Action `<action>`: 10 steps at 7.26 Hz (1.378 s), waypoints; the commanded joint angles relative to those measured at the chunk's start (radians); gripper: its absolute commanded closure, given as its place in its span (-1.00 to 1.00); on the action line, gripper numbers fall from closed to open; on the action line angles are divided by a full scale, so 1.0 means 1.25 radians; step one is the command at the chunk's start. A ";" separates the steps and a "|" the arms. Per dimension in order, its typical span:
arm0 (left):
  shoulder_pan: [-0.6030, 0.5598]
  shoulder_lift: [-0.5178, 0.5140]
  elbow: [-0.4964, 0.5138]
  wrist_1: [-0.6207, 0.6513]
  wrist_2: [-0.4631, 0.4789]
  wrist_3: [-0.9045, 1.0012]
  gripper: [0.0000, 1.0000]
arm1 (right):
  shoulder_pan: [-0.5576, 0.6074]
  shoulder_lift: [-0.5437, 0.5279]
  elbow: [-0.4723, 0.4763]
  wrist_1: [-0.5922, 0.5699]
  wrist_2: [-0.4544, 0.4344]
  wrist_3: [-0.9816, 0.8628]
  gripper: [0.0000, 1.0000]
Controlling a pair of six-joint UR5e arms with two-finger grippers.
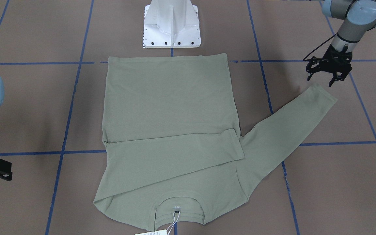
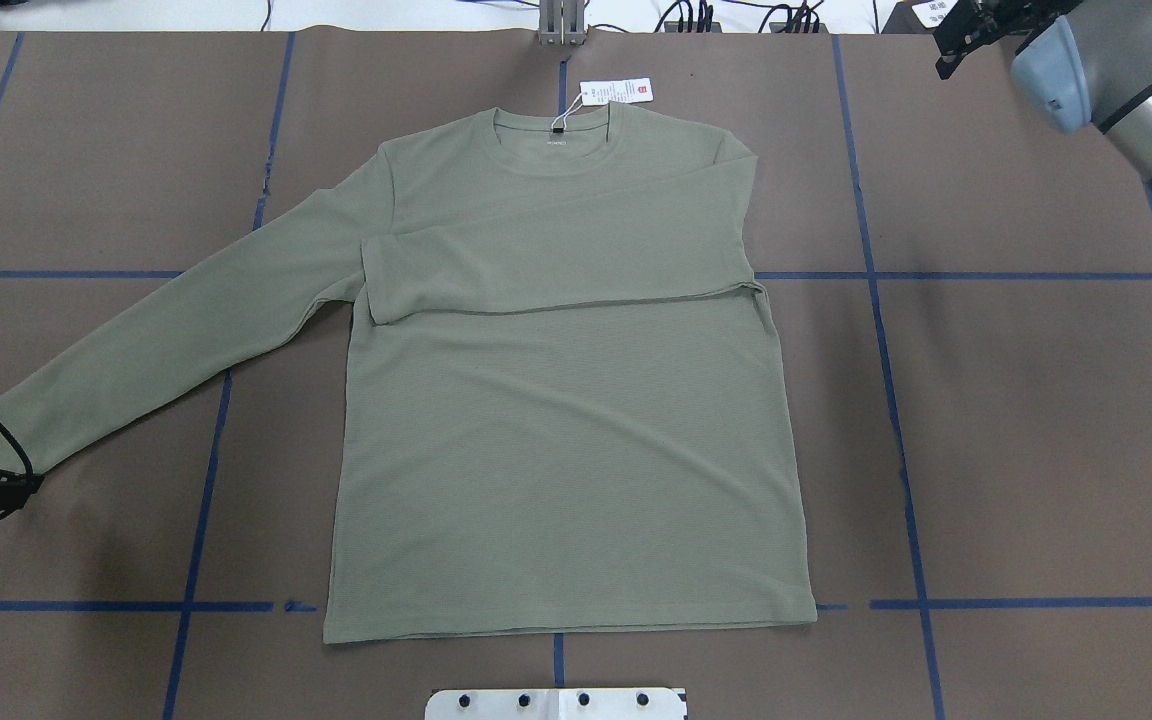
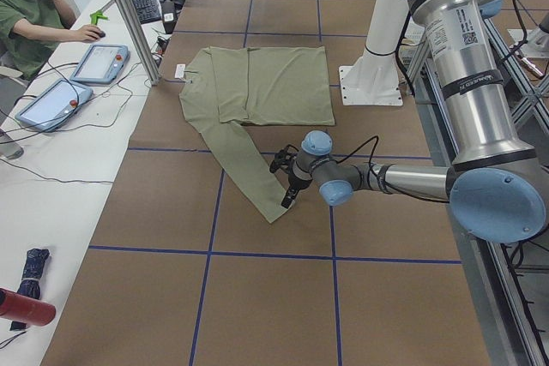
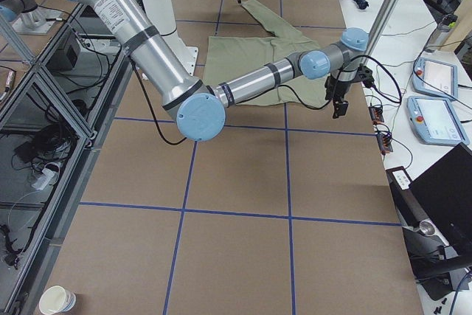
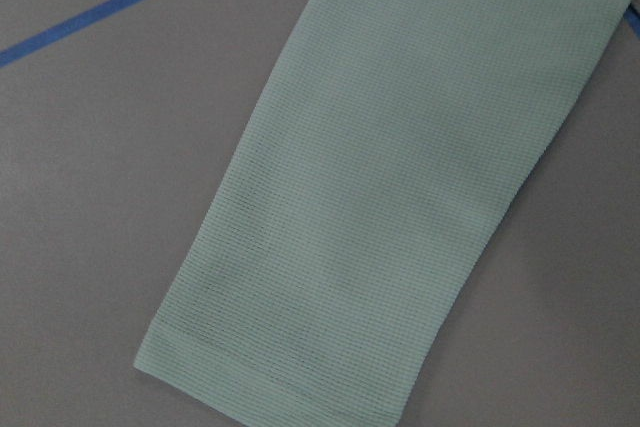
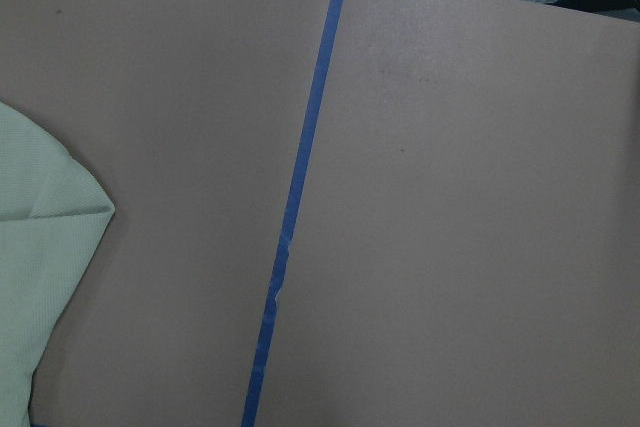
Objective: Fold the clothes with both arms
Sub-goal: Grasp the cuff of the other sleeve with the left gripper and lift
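Showing bright, even, diffuse lighting from above across all views, casting only faint soft shadows on the table (image 2: 1036, 400) beside the shirt (image 2: 556, 450). Reading slightly soft and bluish in the left wrist view; appearing sharp elsewhere.

Left arm (image 3: 467, 83) and right arm (image 4: 140, 35): silver-grey tubes, light blue round caps (image 3: 497, 203), a white sticker (image 3: 463, 27), thin black cable (image 1: 318, 46), black fingers (image 1: 333, 80).

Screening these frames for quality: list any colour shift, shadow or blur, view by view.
Left wrist view: shirt reads paler, mint-tinted, weave sharp. Right wrist view: table looks greyer than in side views. Overhead view: light even, faint shadow on the table near the sleeve cuff.
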 commanded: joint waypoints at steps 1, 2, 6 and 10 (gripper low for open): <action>0.012 -0.005 0.014 -0.010 0.005 0.001 -0.54 | -0.001 0.000 0.000 0.001 0.000 0.002 -1.00; 0.020 -0.005 0.014 -0.010 0.005 0.002 -0.34 | -0.001 0.001 0.000 0.001 0.000 0.003 -1.00; 0.025 -0.004 0.014 -0.010 0.007 0.005 0.18 | -0.002 0.006 0.000 -0.001 0.001 0.008 -1.00; 0.023 -0.002 0.007 -0.010 0.007 0.006 1.00 | -0.004 0.003 -0.001 -0.003 0.000 0.005 -1.00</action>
